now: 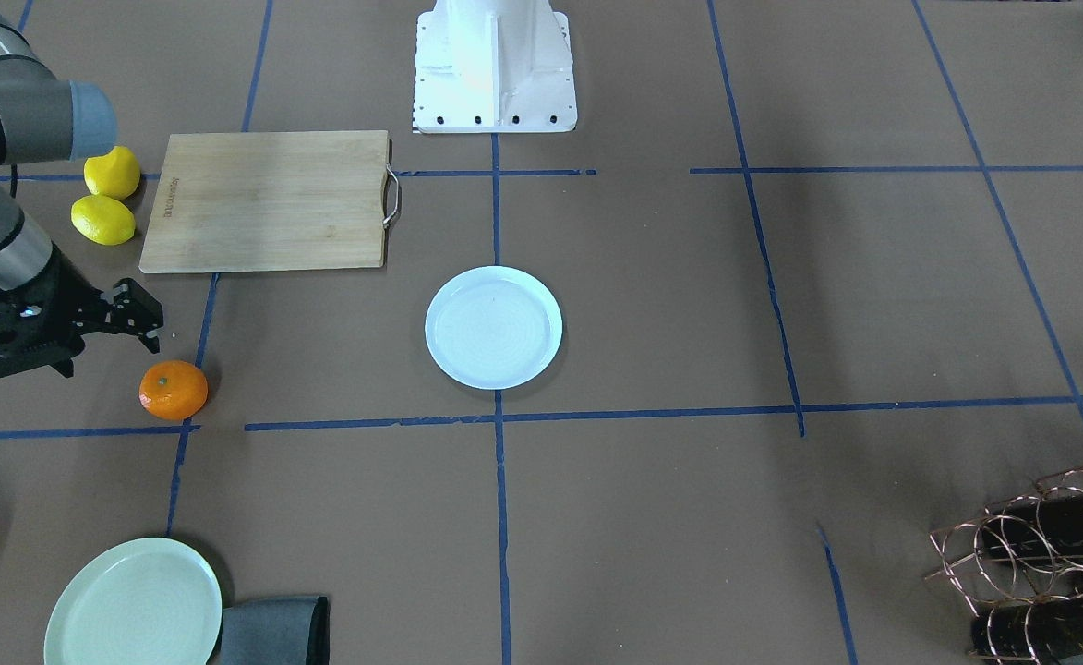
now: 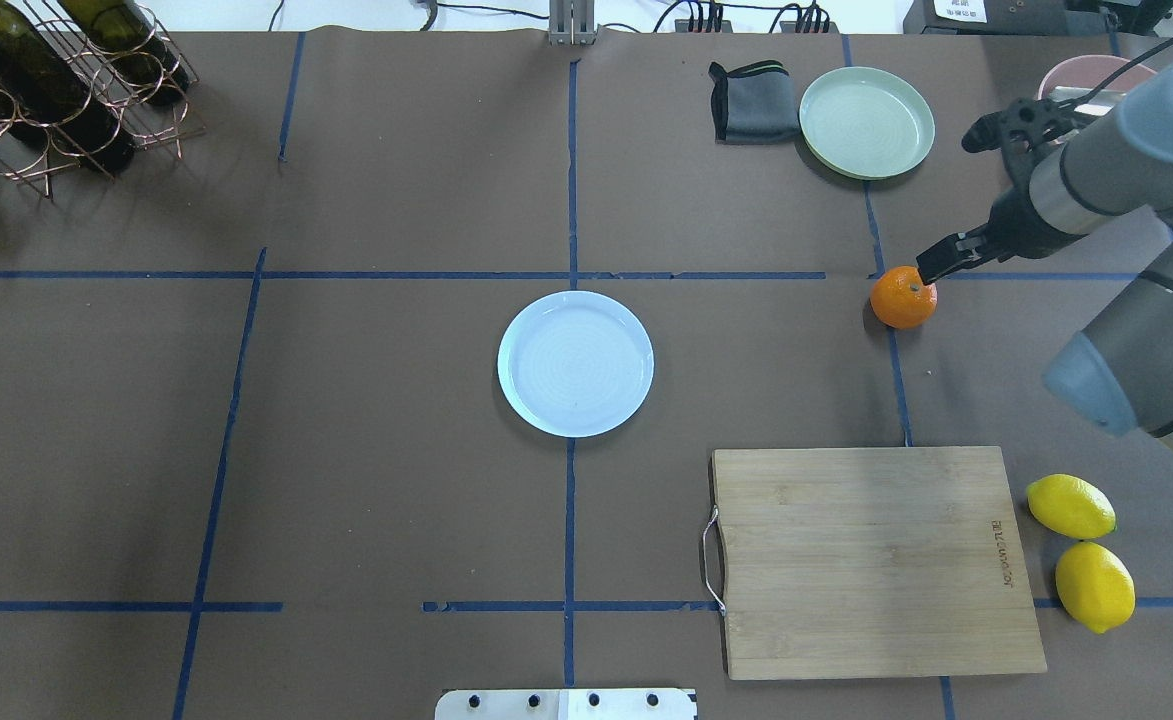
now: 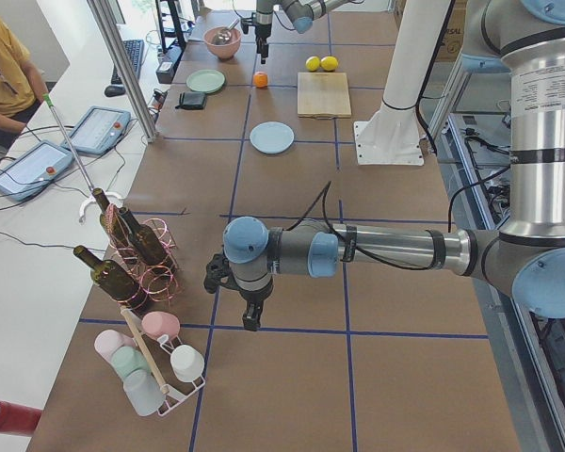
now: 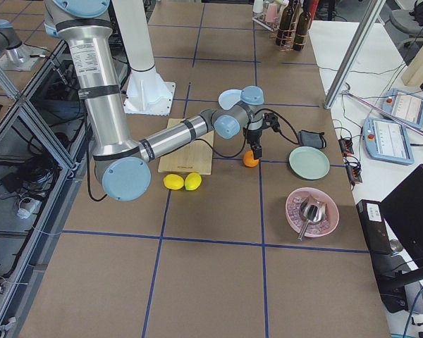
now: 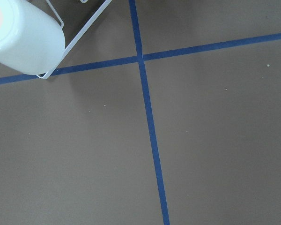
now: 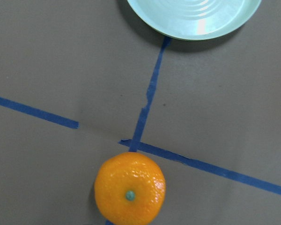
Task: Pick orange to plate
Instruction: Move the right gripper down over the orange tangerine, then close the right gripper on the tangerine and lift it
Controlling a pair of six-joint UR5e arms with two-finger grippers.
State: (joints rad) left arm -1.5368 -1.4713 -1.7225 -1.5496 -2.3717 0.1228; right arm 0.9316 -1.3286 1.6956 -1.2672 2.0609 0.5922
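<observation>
The orange [image 1: 173,390] [image 2: 903,297] lies on a blue tape crossing, far to the robot's right, its stem dot up. My right gripper [image 1: 144,323] [image 2: 936,265] hangs just above it, points down and looks open, with nothing between its fingers. In the right wrist view the orange [image 6: 129,187] sits at the bottom centre and no fingers show. The empty pale bluish plate [image 1: 493,326] [image 2: 575,363] rests at the table's middle, well away from the orange. My left gripper [image 3: 252,315] hovers over bare table at the far end, and I cannot tell whether it is open or shut.
A mint-green plate [image 2: 866,120] [image 6: 192,16] and a grey cloth [image 2: 751,100] lie beyond the orange. On the robot's side of the orange are a wooden cutting board [image 2: 871,560] and two lemons [image 2: 1071,505]. A bottle rack [image 2: 56,90] and a cup rack [image 3: 155,367] stand near the left arm.
</observation>
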